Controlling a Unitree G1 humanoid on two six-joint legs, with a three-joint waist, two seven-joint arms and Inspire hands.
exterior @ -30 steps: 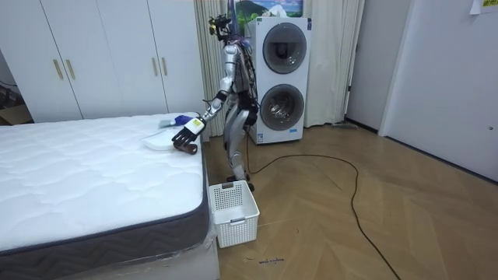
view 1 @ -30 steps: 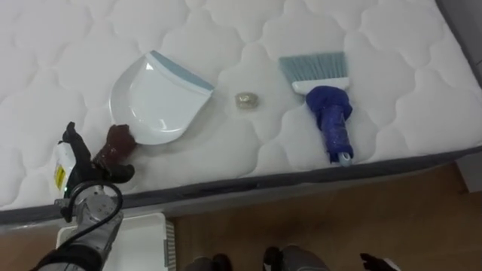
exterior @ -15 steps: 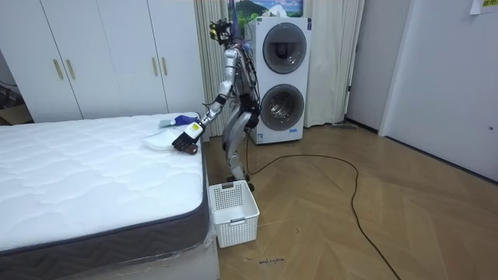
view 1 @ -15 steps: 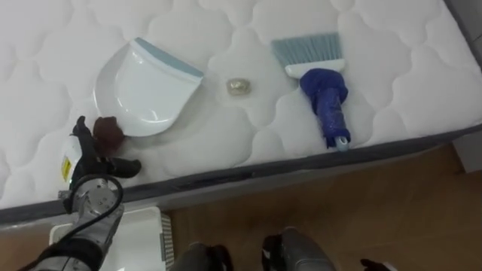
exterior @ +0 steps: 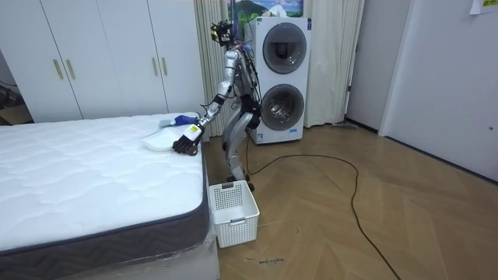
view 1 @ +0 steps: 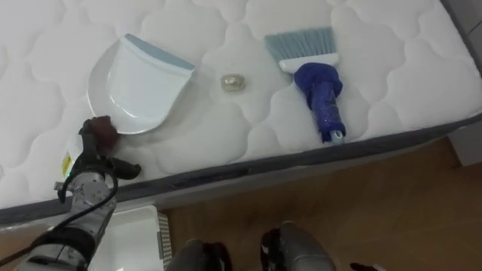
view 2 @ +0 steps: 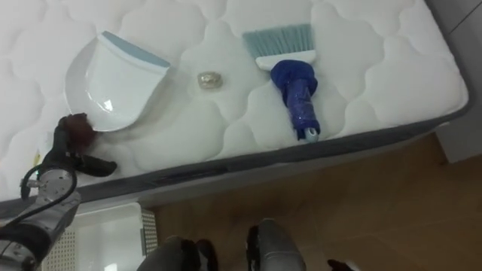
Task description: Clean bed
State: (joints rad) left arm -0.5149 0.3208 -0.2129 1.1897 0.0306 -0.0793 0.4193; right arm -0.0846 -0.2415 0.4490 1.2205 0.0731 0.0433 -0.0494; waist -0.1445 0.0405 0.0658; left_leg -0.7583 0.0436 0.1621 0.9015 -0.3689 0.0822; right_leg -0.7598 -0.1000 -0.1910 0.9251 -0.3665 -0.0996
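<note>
Down at the bed [view 1: 248,132] edge my left hand [view 1: 90,169] has crept up to the dustpan [view 1: 135,83] handle. It's not gripped yet, so no sweeping so far.

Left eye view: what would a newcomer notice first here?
A white dustpan lies on the mattress with the robot's left hand at its dark handle. To its right sit a small crumpled scrap and then a blue brush near the mattress edge.

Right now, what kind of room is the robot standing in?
Probably a bedroom that doubles as a laundry room: a bare white mattress, tall white wardrobes behind it, and two stacked washing machines by the wall.
</note>
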